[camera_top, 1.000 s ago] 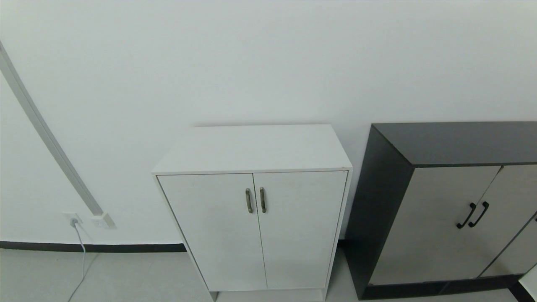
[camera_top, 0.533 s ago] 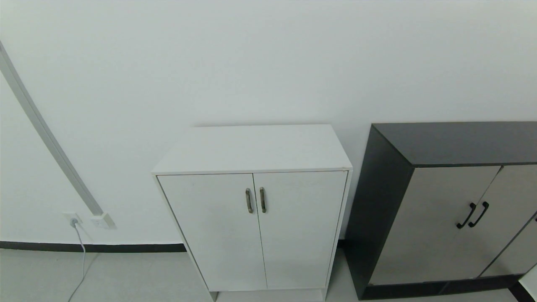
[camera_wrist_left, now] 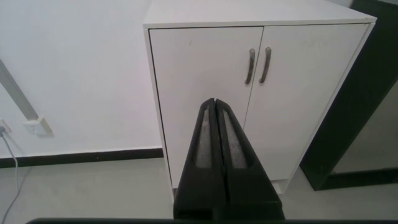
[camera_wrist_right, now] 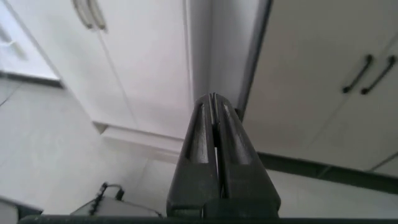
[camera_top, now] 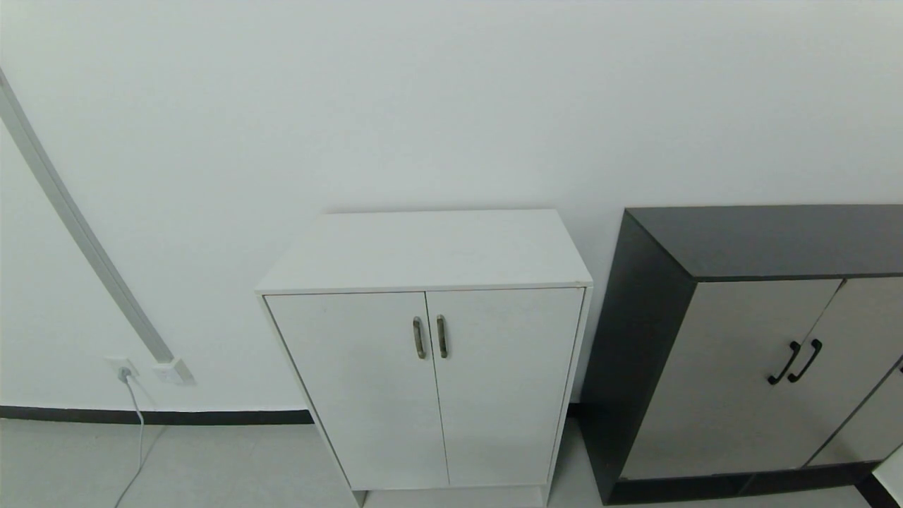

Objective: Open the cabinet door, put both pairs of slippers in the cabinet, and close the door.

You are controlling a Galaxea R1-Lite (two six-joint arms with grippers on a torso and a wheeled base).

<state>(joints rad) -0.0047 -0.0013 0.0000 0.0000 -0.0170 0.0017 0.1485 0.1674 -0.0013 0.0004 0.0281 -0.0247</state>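
A white two-door cabinet (camera_top: 425,353) stands against the wall with both doors closed. Its two metal handles (camera_top: 430,337) sit side by side at the centre seam. In the left wrist view my left gripper (camera_wrist_left: 215,102) is shut with nothing in it, held some way in front of the white cabinet (camera_wrist_left: 261,93), below its handles (camera_wrist_left: 257,65). In the right wrist view my right gripper (camera_wrist_right: 213,98) is shut and empty, held low near the gap between the white cabinet (camera_wrist_right: 137,62) and the dark one (camera_wrist_right: 323,81).
A black cabinet with grey doors (camera_top: 748,353) stands right of the white one. A wall socket with a cable (camera_top: 123,370) and a slanted conduit (camera_top: 77,226) are at the left. Grey floor (camera_top: 176,466) lies in front. A dark object (camera_wrist_right: 102,199) lies on the floor.
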